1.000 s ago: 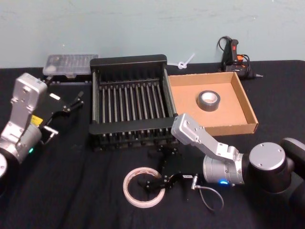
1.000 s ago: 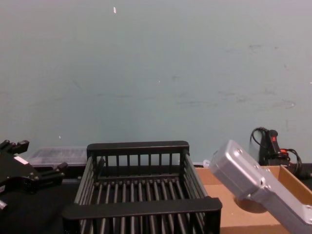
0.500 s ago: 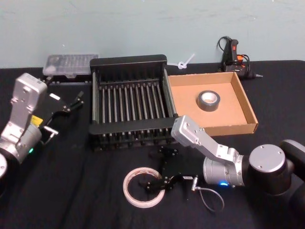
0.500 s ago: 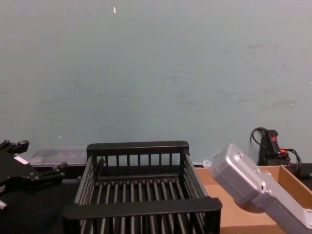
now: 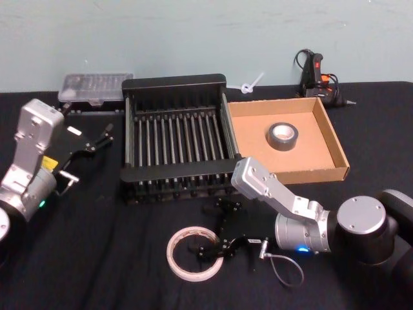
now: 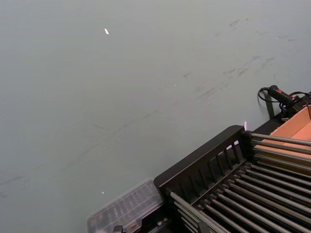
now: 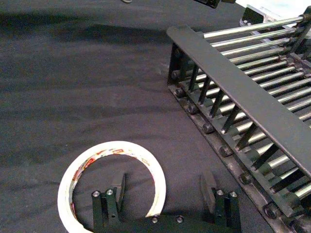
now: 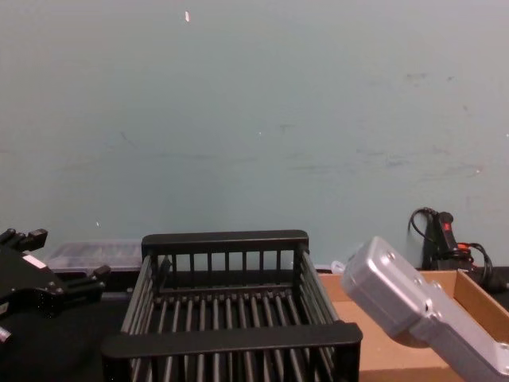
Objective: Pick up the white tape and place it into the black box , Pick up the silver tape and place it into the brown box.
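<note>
Barely anything has shifted in the last second: my right claw [image 5: 208, 248] sits a touch lower over the white tape [image 5: 194, 261], and the ring lies where it lay. That tape rests flat on the dark surface [image 5: 97, 258], in front of the black box [image 5: 174, 139]. In the right wrist view the claw's fingers [image 7: 118, 187] stand apart, one inside the ring's hole and the other outside its rim on the box side, straddling the band; I cannot tell whether either pad touches it. Farther back, the silver tape [image 5: 282, 135] sits in the brown box [image 5: 335, 145], just right of the black box. My left claw [image 5: 97, 141] hovers beside the black box's left wall, fingers apart, gripping nothing.
</note>
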Robot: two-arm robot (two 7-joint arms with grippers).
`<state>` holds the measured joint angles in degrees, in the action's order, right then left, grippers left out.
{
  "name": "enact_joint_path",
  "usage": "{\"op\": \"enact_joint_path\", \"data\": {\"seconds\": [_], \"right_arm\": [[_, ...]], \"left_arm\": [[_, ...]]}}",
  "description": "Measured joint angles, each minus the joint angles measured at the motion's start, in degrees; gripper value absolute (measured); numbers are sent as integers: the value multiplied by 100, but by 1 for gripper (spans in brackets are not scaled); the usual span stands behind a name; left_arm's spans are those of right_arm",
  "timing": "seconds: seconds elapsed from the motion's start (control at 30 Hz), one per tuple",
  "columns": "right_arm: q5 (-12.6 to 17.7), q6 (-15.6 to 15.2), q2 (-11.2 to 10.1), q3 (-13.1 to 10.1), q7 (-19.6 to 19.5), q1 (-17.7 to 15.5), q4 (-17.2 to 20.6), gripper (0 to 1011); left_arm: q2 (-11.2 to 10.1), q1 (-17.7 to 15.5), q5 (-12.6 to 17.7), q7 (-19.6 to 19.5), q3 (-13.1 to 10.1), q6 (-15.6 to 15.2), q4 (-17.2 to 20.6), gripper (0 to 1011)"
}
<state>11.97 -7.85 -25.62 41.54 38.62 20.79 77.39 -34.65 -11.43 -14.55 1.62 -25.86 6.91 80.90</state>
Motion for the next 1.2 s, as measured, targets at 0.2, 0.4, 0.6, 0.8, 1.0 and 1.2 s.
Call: {"op": "enact_joint_path", "data": {"seconds": [0.2,0.4,0.6,0.8,1.0,1.2], "right_arm": [[6,0,-1,-1,5,0,0,960],[14,1,-1,-2,9,0,0,798],[18,4,-1,-2,13,0,0,625],[22,4,0,-2,16,0,0,419],[25,4,0,-2,17,0,0,238],[26,4,-1,-2,17,0,0,99]], "left_arm": [[0,0,0,0,0,0,0,1001],[0,0,0,0,0,0,0,1001],[0,0,0,0,0,0,0,1001],[0,0,0,0,0,0,0,1001],[0,1,0,0,0,0,0,1001],[0,0,0,0,0,0,0,1001]]}}
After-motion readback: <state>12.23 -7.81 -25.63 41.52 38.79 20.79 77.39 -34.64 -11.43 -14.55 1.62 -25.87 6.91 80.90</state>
